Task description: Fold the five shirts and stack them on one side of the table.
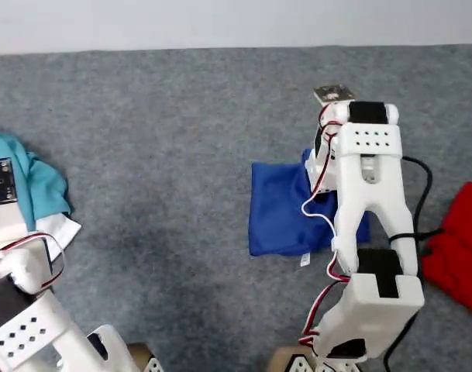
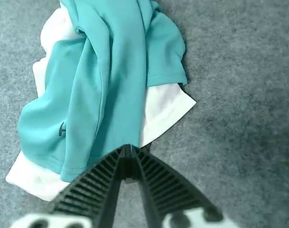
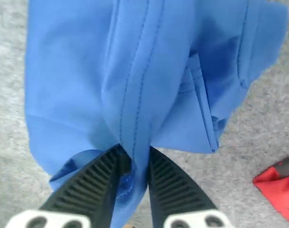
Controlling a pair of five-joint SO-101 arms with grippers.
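A blue shirt (image 1: 286,208) lies partly folded on the grey table (image 1: 166,132) near the middle, and the right arm (image 1: 367,178) reaches over its right edge. My right gripper (image 3: 134,160) is shut on a bunched fold of the blue shirt (image 3: 135,71), with cloth pinched between its black fingers. At the table's left edge a teal shirt (image 2: 111,80) lies crumpled on top of a white shirt (image 2: 163,107). My left gripper (image 2: 130,151) is shut at the teal shirt's hem, and no cloth shows between its fingers. The left arm (image 1: 22,310) sits at the front left.
A red shirt (image 1: 460,244) lies crumpled at the right edge, beside the right arm's base (image 1: 375,310). Another bit of the red shirt (image 3: 279,183) shows past the blue one. Bare grey table stretches between the teal pile (image 1: 38,182) and the blue shirt.
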